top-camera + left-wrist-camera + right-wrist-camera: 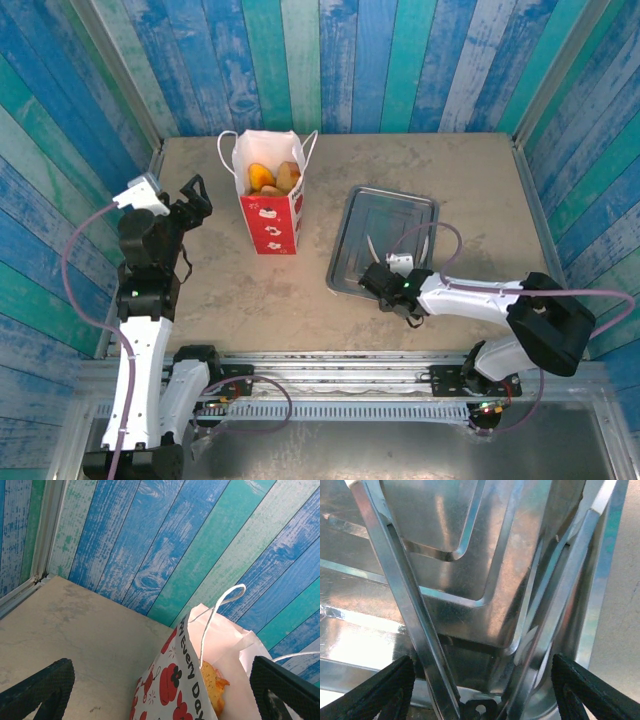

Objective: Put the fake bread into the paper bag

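While the right end effector [372,277] straddles the tongs [405,600], risk at the tray [343,240]: if it lifts or pulls back with one pad catching a metal arm, it would likely drag the tongs over the rim. They would then clatter onto the surface [450,160].
Risk at the paper bag [270,228]: it stands upright and looks light, with loose cord handles [212,615]. A careless sideways move by the left end effector [192,198] could snag a cord or nudge the wall. That could tip the bag and spill the bread [272,178].
Right end effector: low over the near end of the tray, jaws parted to either side of the tongs. The tongs lie in the tray with their two arms sprung apart. A thin gap seems to show beside each pad, so the hold looks loose rather than clamped. Contact down at the hinge end is hidden.
Left end effector: raised just left of the paper bag, jaws wide, holding nothing and touching nothing.
Bread: golden pieces sit inside the paper bag, their tops visible through its open mouth, toward the far middle of the surface. From this the task looks nearly finished.
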Robot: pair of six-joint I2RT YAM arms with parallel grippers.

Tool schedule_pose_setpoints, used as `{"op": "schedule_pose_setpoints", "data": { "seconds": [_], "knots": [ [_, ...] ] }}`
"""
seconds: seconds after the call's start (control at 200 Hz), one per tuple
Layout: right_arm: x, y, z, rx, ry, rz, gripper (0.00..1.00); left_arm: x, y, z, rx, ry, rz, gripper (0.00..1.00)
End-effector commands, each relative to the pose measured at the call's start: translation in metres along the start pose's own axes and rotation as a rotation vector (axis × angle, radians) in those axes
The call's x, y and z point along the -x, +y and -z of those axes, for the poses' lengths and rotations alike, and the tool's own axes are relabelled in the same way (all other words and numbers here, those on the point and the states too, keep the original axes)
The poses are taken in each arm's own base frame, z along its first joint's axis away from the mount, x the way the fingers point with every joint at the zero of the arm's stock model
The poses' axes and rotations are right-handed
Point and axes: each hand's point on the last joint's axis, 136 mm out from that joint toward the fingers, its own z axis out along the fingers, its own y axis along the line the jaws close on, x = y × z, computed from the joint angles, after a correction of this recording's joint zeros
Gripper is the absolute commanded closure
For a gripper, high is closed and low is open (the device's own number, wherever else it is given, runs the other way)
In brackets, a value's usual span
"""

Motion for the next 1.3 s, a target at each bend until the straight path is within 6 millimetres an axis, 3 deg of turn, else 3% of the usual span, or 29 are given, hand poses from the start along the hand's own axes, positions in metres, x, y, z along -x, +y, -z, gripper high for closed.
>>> {"op": "schedule_pose_setpoints", "data": {
  "seconds": [0.0, 0.28, 0.461, 0.686, 0.716, 0.877, 1.087, 1.297],
  "knots": [
    [0.013, -0.008, 0.016, -0.011, -0.048, -0.022, 0.22, 0.006, 0.001, 0.005, 0.013, -0.028, 0.015, 0.06],
    [0.078, -0.041, 0.082, -0.017, -0.301, -0.061, 0.07, 0.002, 0.017, -0.003, 0.068, -0.068, 0.032, 0.06],
    [0.12, -0.089, 0.124, -0.02, -0.484, -0.16, 0.0, -0.005, 0.036, -0.012, 0.125, -0.14, -0.025, 0.06],
    [0.14, -0.148, 0.143, -0.059, -0.689, -0.279, 0.0, -0.018, 0.074, -0.016, 0.264, -0.235, -0.114, 0.06],
    [0.14, -0.16, 0.141, -0.089, -0.707, -0.306, 0.0, -0.023, 0.078, -0.017, 0.276, -0.237, -0.139, 0.06],
    [0.129, -0.184, 0.113, -0.174, -0.745, -0.327, 0.0, -0.05, 0.1, -0.027, 0.34, -0.199, -0.175, 0.06],
    [0.11, -0.2, 0.045, -0.234, -0.636, -0.338, 0.0, -0.092, 0.12, -0.049, 0.353, -0.116, -0.203, 0.06],
    [0.109, -0.208, 0.006, -0.303, -0.586, -0.279, 0.0, -0.118, 0.123, -0.061, 0.302, -0.087, -0.256, 0.06]
  ]
}}
